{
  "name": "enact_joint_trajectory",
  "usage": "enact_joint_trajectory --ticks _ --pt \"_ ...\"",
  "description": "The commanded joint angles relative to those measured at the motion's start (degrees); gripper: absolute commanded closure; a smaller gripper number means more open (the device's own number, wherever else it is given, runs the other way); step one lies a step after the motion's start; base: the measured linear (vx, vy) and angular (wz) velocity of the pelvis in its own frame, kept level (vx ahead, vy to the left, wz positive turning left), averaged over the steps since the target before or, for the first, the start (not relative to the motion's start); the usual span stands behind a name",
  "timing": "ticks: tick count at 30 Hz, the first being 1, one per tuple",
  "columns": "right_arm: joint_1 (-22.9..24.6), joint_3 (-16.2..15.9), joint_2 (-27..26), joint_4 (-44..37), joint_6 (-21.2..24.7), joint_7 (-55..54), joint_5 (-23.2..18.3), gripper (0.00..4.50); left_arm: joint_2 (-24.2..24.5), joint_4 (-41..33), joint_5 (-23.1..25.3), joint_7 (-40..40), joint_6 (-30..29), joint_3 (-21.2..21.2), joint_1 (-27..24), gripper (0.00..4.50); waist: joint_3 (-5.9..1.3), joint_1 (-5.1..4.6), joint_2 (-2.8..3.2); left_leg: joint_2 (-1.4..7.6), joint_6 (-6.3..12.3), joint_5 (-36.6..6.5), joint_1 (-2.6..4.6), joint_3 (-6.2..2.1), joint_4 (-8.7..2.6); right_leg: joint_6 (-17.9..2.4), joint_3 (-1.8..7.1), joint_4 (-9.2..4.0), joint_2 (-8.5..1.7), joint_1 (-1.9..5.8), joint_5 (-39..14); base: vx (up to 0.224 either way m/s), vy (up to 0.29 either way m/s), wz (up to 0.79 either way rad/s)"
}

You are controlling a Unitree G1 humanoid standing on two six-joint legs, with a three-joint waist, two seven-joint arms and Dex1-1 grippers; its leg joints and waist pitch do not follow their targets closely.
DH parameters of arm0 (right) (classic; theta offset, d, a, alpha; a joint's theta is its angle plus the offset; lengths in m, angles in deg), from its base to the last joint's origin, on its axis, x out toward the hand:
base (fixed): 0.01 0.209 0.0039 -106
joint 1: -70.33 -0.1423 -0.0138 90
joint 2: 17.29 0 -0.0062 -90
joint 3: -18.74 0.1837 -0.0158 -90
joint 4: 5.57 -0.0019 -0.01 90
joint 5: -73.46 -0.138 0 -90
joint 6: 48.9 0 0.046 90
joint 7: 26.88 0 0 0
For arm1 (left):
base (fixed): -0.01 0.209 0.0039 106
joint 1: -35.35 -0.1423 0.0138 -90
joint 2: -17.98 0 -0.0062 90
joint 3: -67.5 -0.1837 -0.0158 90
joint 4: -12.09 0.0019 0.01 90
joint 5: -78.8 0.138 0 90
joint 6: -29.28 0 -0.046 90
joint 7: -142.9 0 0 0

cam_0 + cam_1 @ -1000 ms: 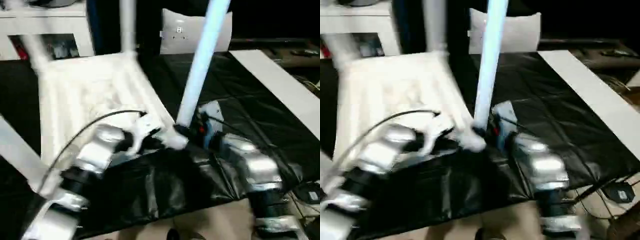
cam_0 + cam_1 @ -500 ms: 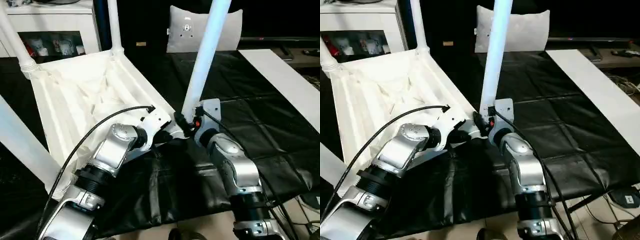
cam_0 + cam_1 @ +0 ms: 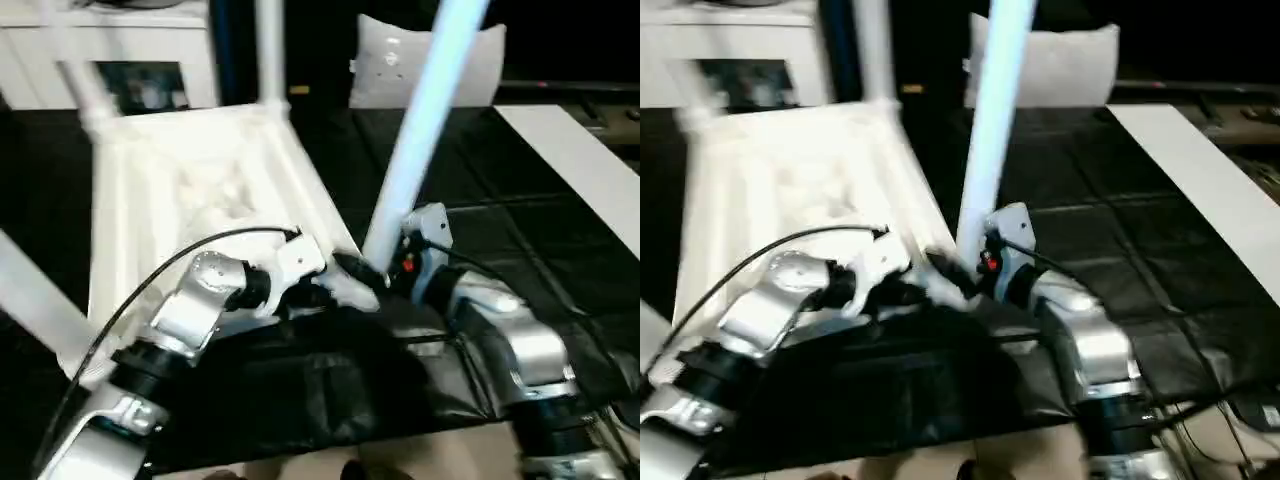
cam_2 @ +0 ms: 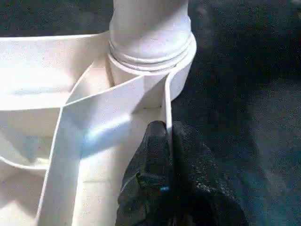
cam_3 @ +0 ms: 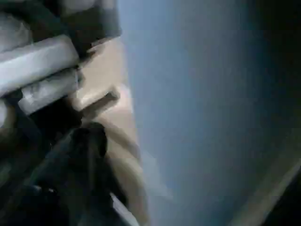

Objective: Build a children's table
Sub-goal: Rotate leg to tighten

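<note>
Table top: the white table top (image 3: 190, 190) lies upside down on the black cover (image 3: 520, 230), ribs up.
Near leg: a long white leg (image 3: 420, 130) stands in the corner socket (image 4: 150, 61), right in front of the left fingers.
Other legs: more legs rise from the far corners (image 3: 268, 50).
Left gripper: the left gripper (image 4: 167, 155) has its two black fingers pinched tight on the thin side wall of the top, just below the socket.
Right gripper: the right gripper (image 3: 385, 275) sits at the bottom of the near leg; I cannot tell if its fingers are open or closed.
How to do it well: I think the leg is being seated. Hold the top still, keep the leg straight, push down until no gap shows.
Around: a cushion (image 3: 425, 60) and a flat white board (image 3: 580, 170) lie far from the fingers.
</note>
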Motion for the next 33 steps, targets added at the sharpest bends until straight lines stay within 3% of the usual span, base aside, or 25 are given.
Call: enact_joint_trajectory --ticks 1,8,14,15,21,33 --pt "-1.1 -0.7 3.2 0.6 -1.3 6.5 -1.3 0.03 1.0 -0.2 -0.9 -6.4 4.6 -3.2 0.9 4.5 -3.67 -0.28 0.21 1.6 3.17 -13.0 0.52 0.02 -4.18 -8.1 3.2 -4.32 -3.24 2.9 -23.5 0.0 0.0 0.0" --pt "-3.0 -3.8 9.6 3.3 -1.7 18.6 -2.3 0.03 4.8 0.6 -0.9 -14.6 10.0 -5.5 1.8 4.5 -4.05 0.08 0.02 1.62 3.58 -10.1 0.09 0.02 -3.97 -9.9 3.28 -3.49 -3.38 3.4 -19.8 0.0 0.0 0.0" --pt "-4.9 -6.3 11.4 6.2 -1.2 25.9 -3.7 0.69 6.0 1.4 -1.4 -18.6 12.9 -6.7 2.8 4.5 -4.24 0.36 -0.14 1.67 4.34 -8.4 0.1 0.13 -3.79 -12.0 3.19 -2.92 -3.29 3.49 -16.4 0.0 0.0 0.0" --pt "-5.1 -6.7 11.4 6.7 -1.4 26.6 -3.6 0.8 6.1 1.4 -1.3 -18.8 13.1 -6.8 3.0 4.5 -4.22 0.37 -0.42 1.68 4.25 -8.4 0.05 0.14 -3.77 -12.0 3.2 -2.87 -3.34 3.52 -16.9 0.0 0.0 0.0" --pt "-6.0 -8.0 11.8 8.2 -1.5 29.5 -3.7 1.25 6.1 1.9 -1.3 -19.5 13.8 -6.6 3.5 4.5 -4.16 0.63 -0.57 1.73 3.73 -8.4 0.06 0.18 -3.75 -11.5 3.21 -2.94 -3.35 3.53 -17.9 0.0 0.0 0.0" --pt "-5.8 -8.9 11.9 6.9 0.8 31.9 -5.2 2.16 6.2 3.6 -1.6 -18.5 13.6 -5.9 4.4 4.5 -3.83 0.79 -0.57 1.76 3.45 -9.0 0.15 0.16 -3.82 -10.7 3.2 -3.19 -3.31 3.34 -19.7 0.0 0.0 0.0"
